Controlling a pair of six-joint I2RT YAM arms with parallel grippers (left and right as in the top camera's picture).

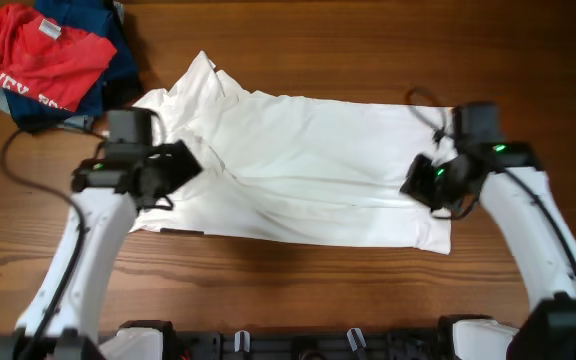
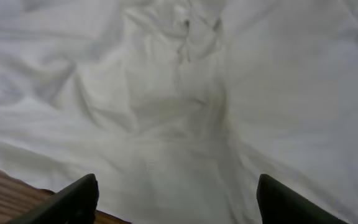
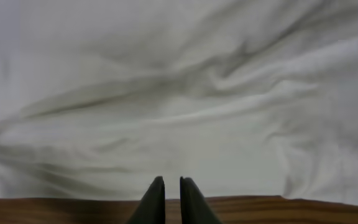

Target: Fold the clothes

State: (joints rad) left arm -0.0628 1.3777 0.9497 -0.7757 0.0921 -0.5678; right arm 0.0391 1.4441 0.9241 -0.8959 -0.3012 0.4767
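White shirt (image 1: 308, 170) spread out on the wooden table (image 1: 368, 290)
Plain thin fabric lying flat and wide, wrinkled, long creases running across its middle, one far corner bunched up into a peak

Brown wooden table (image 1: 368, 290), grain running lengthwise; soft, even light
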